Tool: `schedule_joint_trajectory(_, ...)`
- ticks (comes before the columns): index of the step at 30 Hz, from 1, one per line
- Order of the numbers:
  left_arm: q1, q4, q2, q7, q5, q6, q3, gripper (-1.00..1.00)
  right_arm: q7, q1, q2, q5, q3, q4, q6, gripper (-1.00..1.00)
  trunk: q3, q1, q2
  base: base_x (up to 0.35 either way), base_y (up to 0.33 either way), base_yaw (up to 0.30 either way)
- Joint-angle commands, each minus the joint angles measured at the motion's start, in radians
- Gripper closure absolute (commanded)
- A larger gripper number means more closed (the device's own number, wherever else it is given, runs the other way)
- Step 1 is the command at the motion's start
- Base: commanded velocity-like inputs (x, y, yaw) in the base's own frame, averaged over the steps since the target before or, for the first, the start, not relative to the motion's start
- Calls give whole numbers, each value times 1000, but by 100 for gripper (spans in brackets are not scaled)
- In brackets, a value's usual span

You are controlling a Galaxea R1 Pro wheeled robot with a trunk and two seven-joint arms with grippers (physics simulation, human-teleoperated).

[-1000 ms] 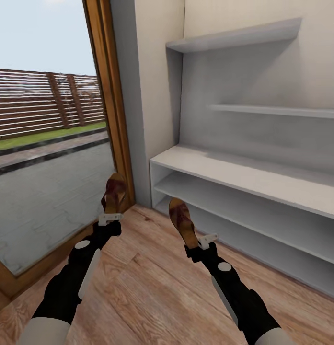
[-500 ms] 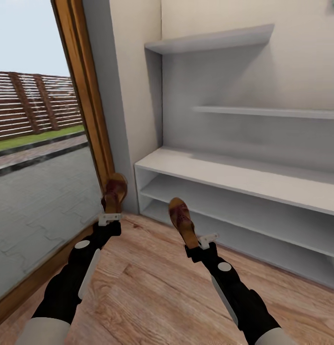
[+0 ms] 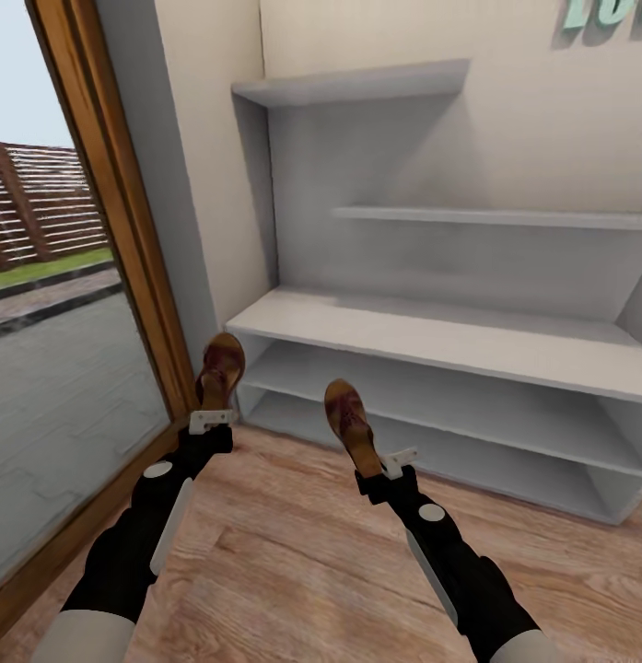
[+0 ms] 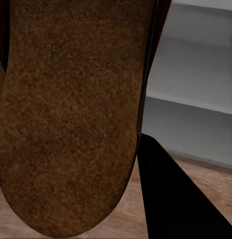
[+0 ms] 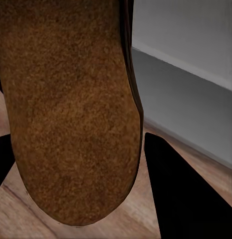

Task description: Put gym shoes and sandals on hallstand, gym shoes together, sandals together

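View has swung right since earlier; arms unchanged. Left tool (image 3: 212, 421) clamped on one dark brown leather sandal (image 3: 219, 370), right tool (image 3: 391, 463) on the other sandal (image 3: 350, 425), before the pale-grey hallstand (image 3: 431, 336).

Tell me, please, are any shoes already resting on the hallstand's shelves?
No, the hallstand shelves are bare; each gripper holds a sandal.

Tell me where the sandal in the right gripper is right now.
In the head view, the right gripper holds that sandal off the wooden floor, just in front of the hallstand and its lowest shelf.
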Motion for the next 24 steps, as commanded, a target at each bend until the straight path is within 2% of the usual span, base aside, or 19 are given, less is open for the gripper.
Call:
schedule_joint_trajectory(1, 0, -2, 1, -3, 3, 6, 0, 100, -1, -1, 0, -4, 1, -1, 6, 100, 0, 0, 0, 134, 289, -279)
schedule_joint_trajectory(12, 0, -2, 1, -3, 3, 6, 0, 100, -1, -1, 0, -4, 1, 0, 7, 100, 6, 0, 0, 22, 274, -279)
schedule_joint_trajectory(24, 0, -2, 1, -3, 3, 6, -1, 100, -1, -1, 0, -5, 1, 0, 6, 100, 14, 0, 0, 0, 73, -279)
